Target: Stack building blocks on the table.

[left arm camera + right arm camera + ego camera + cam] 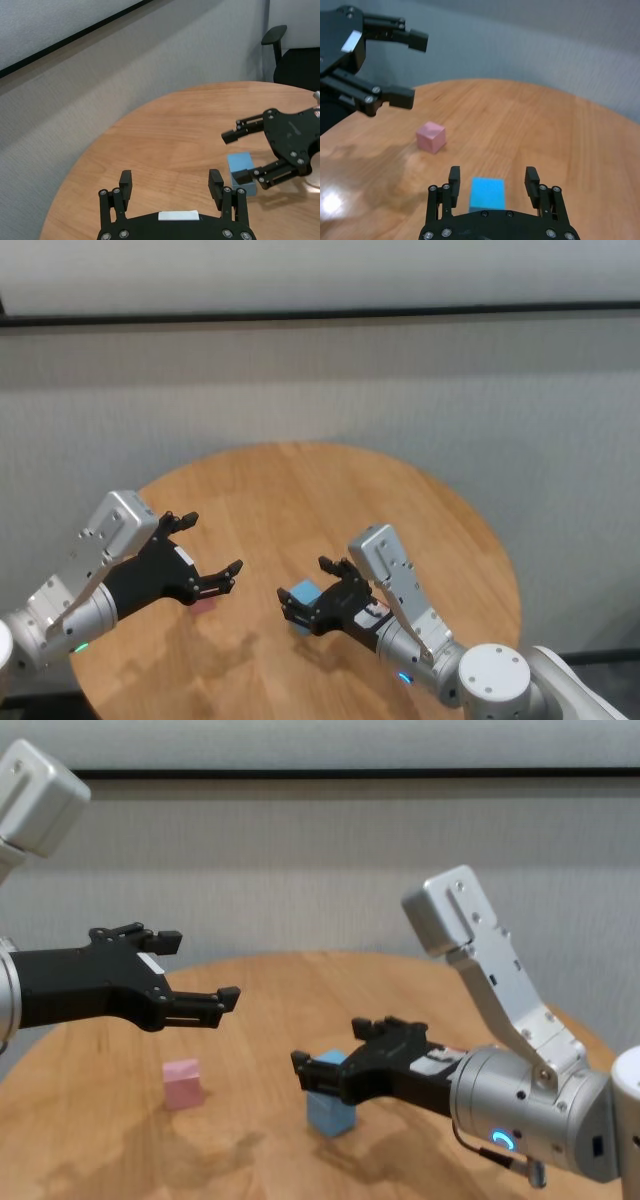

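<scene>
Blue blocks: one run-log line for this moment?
right gripper: open astride blue stack, two high | pink block: alone on table | left gripper: open, raised above pink block

The light is even, soft and indoor. Soft shadows lie on the desk (330, 500) under both arms. In the right wrist view a bright glare spot shines on the wood.

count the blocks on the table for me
2 for sure: a pink block on the left, below the open left gripper, and a blue block between the open right gripper's fingers. The blue looks tall, so it may be two stacked.
</scene>
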